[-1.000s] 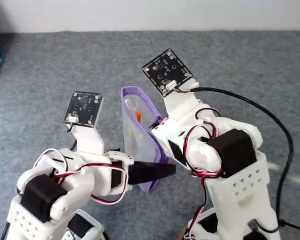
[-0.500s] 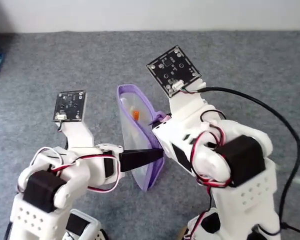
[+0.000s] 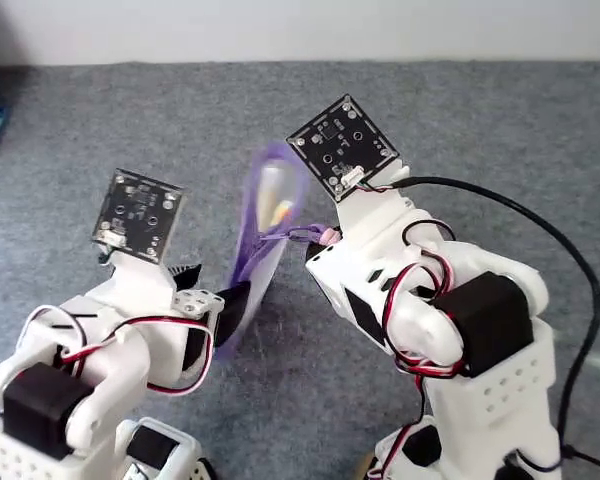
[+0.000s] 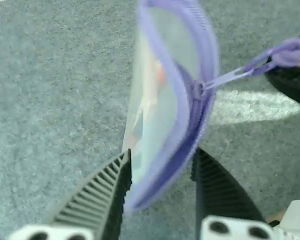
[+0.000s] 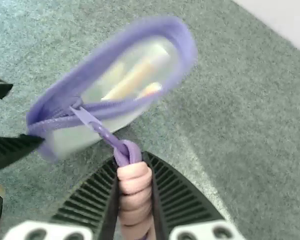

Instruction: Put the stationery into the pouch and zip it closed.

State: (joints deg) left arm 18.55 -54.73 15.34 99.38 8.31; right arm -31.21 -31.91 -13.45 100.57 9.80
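Right now the pouch (image 3: pixel 263 225), clear w/ purple trim, is edge-up btwn both arms above the grey mat (image 3: pixel 100 110). Left gripper (image 4: pixel 160 157) is closing on the pouch's lower end, one jaw each side. Right gripper (image 5: pixel 132 160) is pinched tight on the pink tab (image 5: pixel 134 190) at the end of the purple zip cord (image 5: pixel 97 127), just beside the pouch's zip edge. Slider (image 4: pixel 196 90) sits partway along; mouth gapes beyond it. Stationery (image 5: pixel 132 75) is inside the pouch, pen-like bits, one w/ orange tip.
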